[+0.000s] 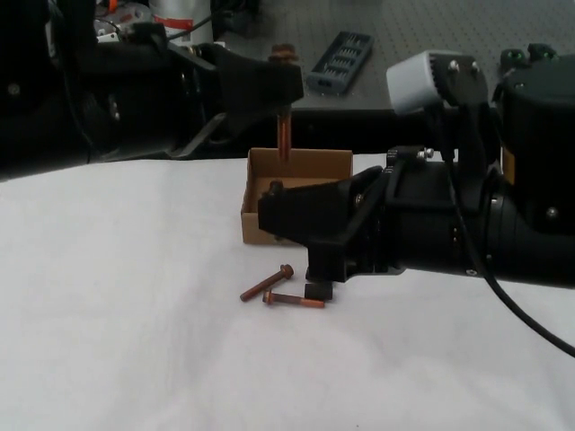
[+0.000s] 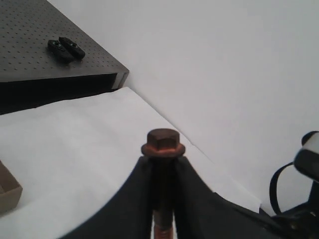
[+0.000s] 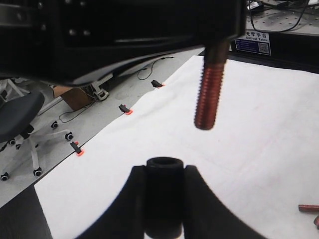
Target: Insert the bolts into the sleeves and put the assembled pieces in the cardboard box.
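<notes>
The bolt [image 2: 163, 144] hung upright, head up and thread down, clamped by its shank under the hex head in the left claw [image 2: 162, 167], whose fingers were closed narrow on it. Its threaded tip stood just above the sleeve [image 3: 163, 191], not yet touching it and, by the right wrist view, a little off the line of the open bore. The sleeve was held upright, mouth up, in the right claw [image 3: 164, 169], whose two fingers were pinched on its sides. Both pieces hovered over the near edge of the box [image 1: 301, 162], which stood open on the bench [image 1: 108, 314] towards the far side of the white sheet. The step in hand looked to be the insertion itself. To do it well, the tip would likely need centring over the bore first. The bolt should then come straight down with both pieces kept plumb, since a tilted thread could catch on the rim and push the sleeve askew in its grip. The right claw would do best to hold steady while the left one lowered. Nearer than the box lay two spare bolts, one [image 1: 267, 283] slanted and one [image 1: 294, 300] flat across. Their head ends were close together, and a spare sleeve [image 1: 318, 292] sat just right of them. They suggested that more pairs remained to be assembled.
</notes>
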